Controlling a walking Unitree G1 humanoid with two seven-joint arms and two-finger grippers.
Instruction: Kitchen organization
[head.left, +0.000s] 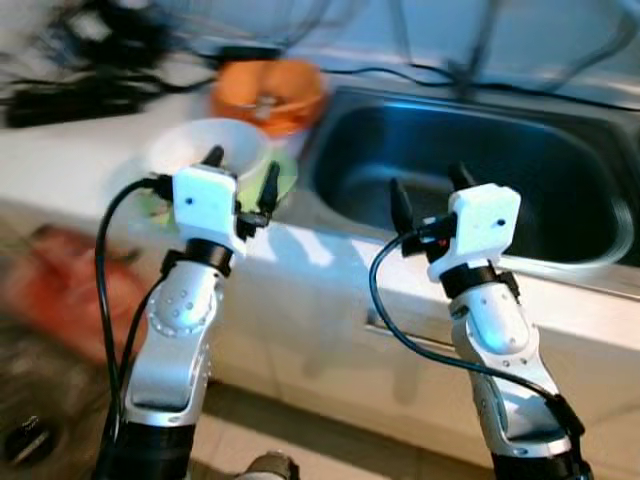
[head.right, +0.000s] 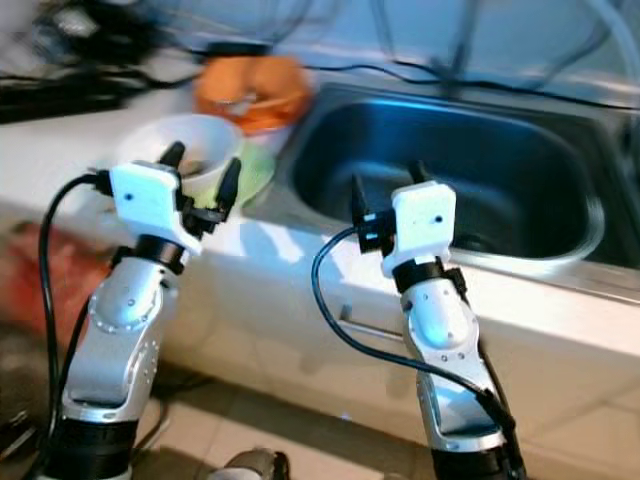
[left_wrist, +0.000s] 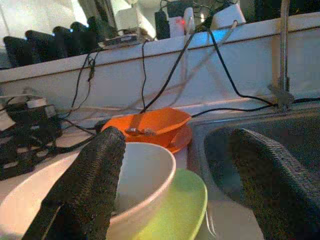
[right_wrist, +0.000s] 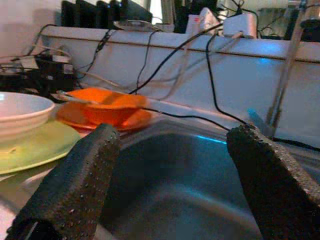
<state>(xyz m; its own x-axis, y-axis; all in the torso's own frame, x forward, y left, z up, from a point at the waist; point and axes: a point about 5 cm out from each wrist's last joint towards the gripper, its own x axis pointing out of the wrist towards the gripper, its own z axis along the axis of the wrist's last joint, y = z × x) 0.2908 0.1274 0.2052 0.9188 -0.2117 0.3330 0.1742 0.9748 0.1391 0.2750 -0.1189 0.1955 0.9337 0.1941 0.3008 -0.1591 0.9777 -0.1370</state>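
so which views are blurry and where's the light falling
Both eye views are motion-smeared, worst along the back counter and floor; blue light glints in the sink. Left wrist view is sharp on the white bowl, its claw fingers soft. Right wrist view is fairly well lit.

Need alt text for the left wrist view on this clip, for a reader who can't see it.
The left gripper, fingers open, hovers at a white bowl that sits on a light green plate on the counter beside a steel sink. Behind them an orange bowl rests on an orange plate, with black cables trailing down the white wall.
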